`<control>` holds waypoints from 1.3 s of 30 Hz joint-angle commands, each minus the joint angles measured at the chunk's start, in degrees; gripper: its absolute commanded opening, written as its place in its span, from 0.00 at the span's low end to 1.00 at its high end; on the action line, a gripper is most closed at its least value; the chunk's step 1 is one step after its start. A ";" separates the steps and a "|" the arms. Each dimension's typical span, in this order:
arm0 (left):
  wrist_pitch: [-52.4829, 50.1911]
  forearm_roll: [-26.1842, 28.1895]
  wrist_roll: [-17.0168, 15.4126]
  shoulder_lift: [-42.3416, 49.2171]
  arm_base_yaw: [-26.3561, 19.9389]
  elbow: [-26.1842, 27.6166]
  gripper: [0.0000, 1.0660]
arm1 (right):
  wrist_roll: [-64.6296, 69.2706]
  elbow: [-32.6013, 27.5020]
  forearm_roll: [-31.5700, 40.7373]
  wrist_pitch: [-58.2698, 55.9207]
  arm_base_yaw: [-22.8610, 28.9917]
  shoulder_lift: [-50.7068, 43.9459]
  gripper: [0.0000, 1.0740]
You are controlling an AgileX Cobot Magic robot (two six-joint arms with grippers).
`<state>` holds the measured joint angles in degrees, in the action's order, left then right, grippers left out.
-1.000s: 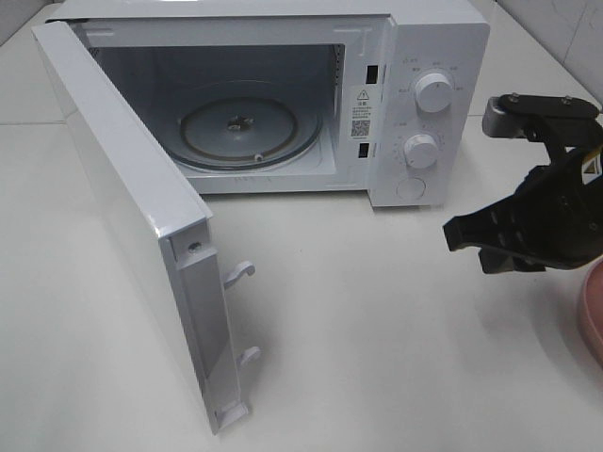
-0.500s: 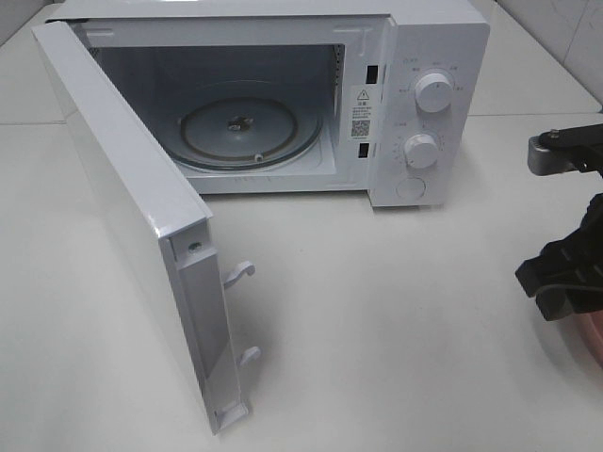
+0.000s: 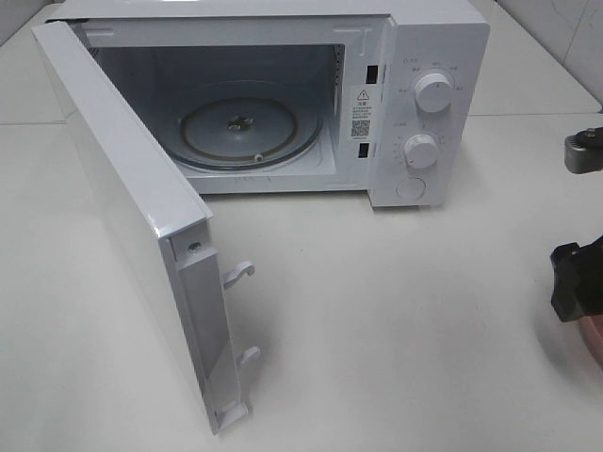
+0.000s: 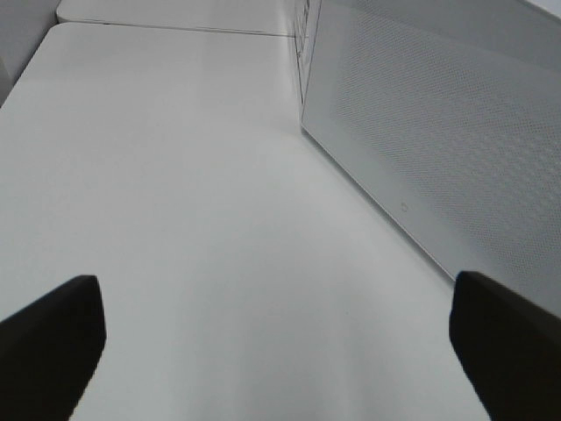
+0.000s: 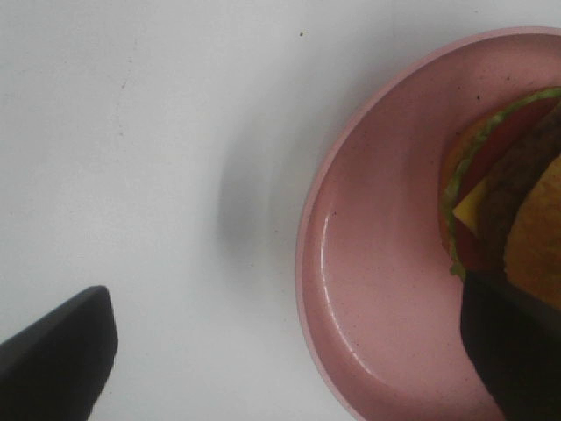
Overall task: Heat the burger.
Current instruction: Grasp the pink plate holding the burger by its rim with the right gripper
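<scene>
The burger (image 5: 508,202) lies on a pink plate (image 5: 377,289); only its edge shows, with lettuce, tomato, cheese and dark patty, partly behind one of my right fingers (image 5: 517,351). My right gripper (image 5: 285,360) is open wide above the plate's rim, one finger near the burger and the other over bare table. In the exterior high view it shows as a black shape (image 3: 577,282) at the right edge, above a sliver of the plate (image 3: 594,341). My left gripper (image 4: 280,351) is open over bare table beside the microwave door (image 4: 438,149), holding nothing.
A white microwave (image 3: 415,104) stands at the back with its door (image 3: 141,217) swung open toward the front left. Its glass turntable (image 3: 250,127) carries nothing. Two knobs (image 3: 431,92) sit on its right panel. White table (image 3: 396,320) stretches between microwave and plate.
My right gripper has moved right, out to the view's edge over the pink plate, and its jaws have opened from nearly shut. The left arm has not moved.
</scene>
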<state>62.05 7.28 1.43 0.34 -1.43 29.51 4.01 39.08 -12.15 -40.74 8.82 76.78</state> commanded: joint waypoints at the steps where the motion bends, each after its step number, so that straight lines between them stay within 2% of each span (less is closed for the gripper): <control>1: -0.97 0.17 0.06 0.63 0.00 -0.06 0.94 | -0.86 0.11 -0.29 -0.17 -0.34 0.17 0.92; 17: -0.97 0.17 0.06 0.63 0.00 -0.06 0.94 | -0.46 0.11 -1.49 5.33 -0.46 13.06 0.87; 19: -0.97 0.17 0.06 0.63 0.00 -0.06 0.94 | 0.74 0.11 -2.35 6.82 -2.35 15.07 0.86; 22: -0.97 0.17 0.06 0.63 0.00 -0.06 0.94 | 0.74 0.11 -2.23 7.56 -3.67 16.39 0.86; 39: -0.97 0.17 0.06 0.63 0.00 -0.06 0.94 | 1.03 0.06 -3.27 13.46 -3.67 23.55 0.79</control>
<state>62.05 7.28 1.43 0.34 -1.43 29.51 4.58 39.19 -14.90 -27.73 5.44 99.92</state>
